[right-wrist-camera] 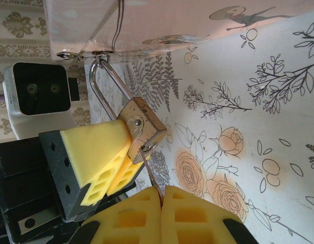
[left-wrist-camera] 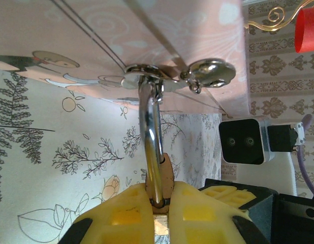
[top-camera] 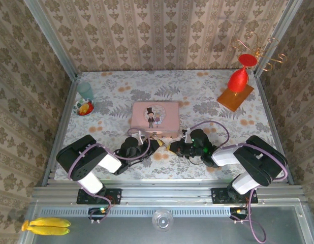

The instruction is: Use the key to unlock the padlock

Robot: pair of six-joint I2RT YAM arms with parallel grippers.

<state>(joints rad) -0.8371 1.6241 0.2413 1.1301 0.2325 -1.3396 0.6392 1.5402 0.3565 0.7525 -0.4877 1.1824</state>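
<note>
Padlock point(right-wrist-camera: 142, 124) status: it hangs by its shackle point(left-wrist-camera: 149, 127) from the metal loop point(left-wrist-camera: 144, 76) on the front edge of the pink box point(top-camera: 155, 116), just above the flowered table point(right-wrist-camera: 258, 127). Your left gripper point(left-wrist-camera: 159, 216) is clamped on the brass body, with a yellow pad on either side, and the body sits tilted. Your right gripper point(right-wrist-camera: 161, 203) has its pads pressed together on the key point(right-wrist-camera: 150, 175). Only a thin sliver of blade shows, running from the pinch up to the underside of the padlock. Whether the blade is fully seated in the keyhole cannot be told from the right wrist view.

Judgement: the step in hand is seating and turning the key. Make the left grip firm so the body cannot twist with the key, because the shackle looks free to swing on the loop. Line the right wrist's roll along the blade before turning, and press lightly inward as you rotate. A thin blade pinched near its end may slip or bend under side load. Turn slowly and watch the shackle for release.

Position: the padlock lies directly ahead of the right fingertips, meeting the key's tip, and inside the left jaws. Both grippers meet just in front of the box's near edge.
</note>
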